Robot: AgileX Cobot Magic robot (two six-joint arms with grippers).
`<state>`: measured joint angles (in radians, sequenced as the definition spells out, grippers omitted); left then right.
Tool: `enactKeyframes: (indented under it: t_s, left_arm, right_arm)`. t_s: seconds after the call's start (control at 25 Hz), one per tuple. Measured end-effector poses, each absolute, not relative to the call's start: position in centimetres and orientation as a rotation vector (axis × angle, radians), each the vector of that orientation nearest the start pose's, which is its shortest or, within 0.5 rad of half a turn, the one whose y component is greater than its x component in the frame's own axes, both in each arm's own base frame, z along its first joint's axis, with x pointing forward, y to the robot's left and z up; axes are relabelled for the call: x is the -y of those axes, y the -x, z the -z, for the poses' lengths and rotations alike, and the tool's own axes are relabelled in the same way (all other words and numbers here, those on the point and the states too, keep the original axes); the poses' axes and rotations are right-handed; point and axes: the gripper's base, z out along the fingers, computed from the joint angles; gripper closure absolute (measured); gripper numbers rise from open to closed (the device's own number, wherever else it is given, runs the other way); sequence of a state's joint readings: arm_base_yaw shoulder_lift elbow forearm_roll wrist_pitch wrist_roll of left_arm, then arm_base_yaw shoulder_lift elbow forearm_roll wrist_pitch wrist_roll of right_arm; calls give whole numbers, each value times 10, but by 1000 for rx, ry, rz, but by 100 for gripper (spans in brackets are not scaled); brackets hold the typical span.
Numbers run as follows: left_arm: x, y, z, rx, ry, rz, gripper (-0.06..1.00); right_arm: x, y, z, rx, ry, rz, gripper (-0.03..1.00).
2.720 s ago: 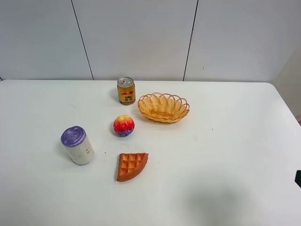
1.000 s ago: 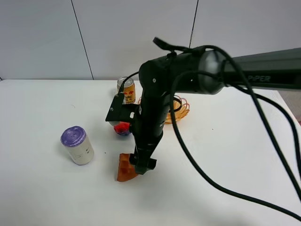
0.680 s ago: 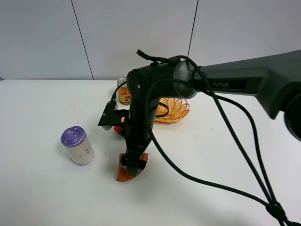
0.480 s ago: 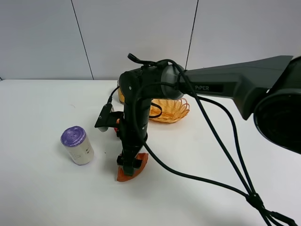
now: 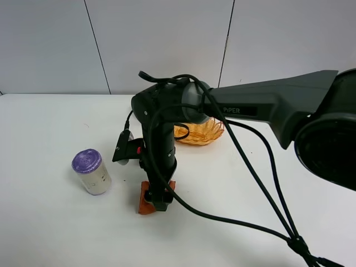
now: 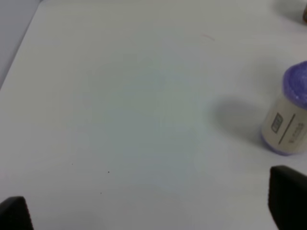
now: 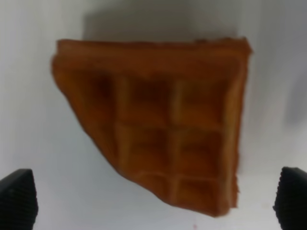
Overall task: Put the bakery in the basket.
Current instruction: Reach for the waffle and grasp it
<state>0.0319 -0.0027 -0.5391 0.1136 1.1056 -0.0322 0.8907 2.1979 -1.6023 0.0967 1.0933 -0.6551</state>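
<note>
1. We read "PIPER" in white letters on the dark link of the right arm (image 5: 261,103), in the exterior high view.
2. The purple-lidded can (image 6: 287,115) has a small boxed mark and thin lines printed on its cream side. We can't read them, too blurred.
</note>
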Motion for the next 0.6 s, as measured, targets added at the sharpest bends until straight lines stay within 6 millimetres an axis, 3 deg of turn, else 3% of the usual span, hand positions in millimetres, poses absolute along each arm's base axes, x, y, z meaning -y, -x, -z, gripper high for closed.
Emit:
enactKeyframes:
  t_s: [0.32,0.6]
  left_arm:
    - [-9,12,-285,-2043,77,-136,-5]
    - [-9,12,-285,-2043,77,-136,-5]
  right_arm:
    - [-344,-248,-133,-2271,2228,-35,-3]
    - [-344,-251,-109,-2288,2252,18,-3]
